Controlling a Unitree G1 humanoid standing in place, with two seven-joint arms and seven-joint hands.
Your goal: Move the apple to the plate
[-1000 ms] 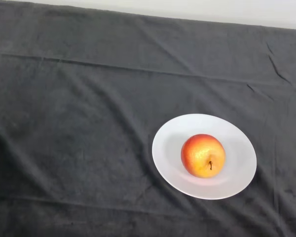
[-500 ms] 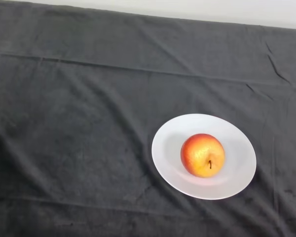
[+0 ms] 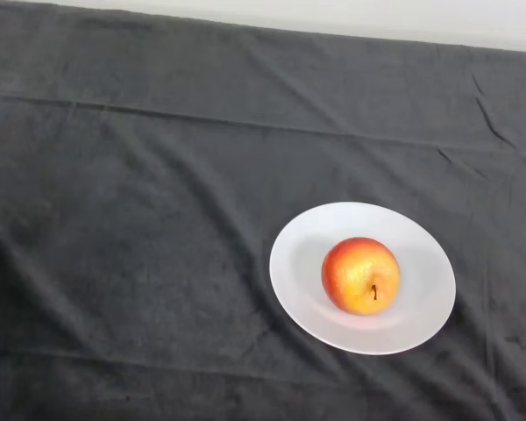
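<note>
- You have the apple (image 3: 360, 275) sitting on the white plate (image 3: 300, 254), roughly at its middle, stem end turned toward the camera and leaning a little to one side.
- You cannot place anything relative to the fingers here, because no part of the arm or hand shows; whether the fingers are spread or curled, or hold anything, you cannot tell.
- Judged from how things lie, the task looks done: the apple rests inside the plate's rim with bare plate all round it.
- What could go wrong from here: the apple is round and rests on a smooth, shallow dish, so a knock to the plate or a tug on the dark cloth (image 3: 140, 219) over the table could set it rolling toward the rim and off.
- The cloth is creased near the plate, so dragging an arm back across it could shift the plate along with the folds.
- If you bring the hand back in, come from above and well clear of the plate's edge; a low sweep is the likeliest cause of a spill.
- Compared with the earlier frames, the apple and plate sit in almost the same spot, and the small dark sliver at the left edge a second ago is gone.
</note>
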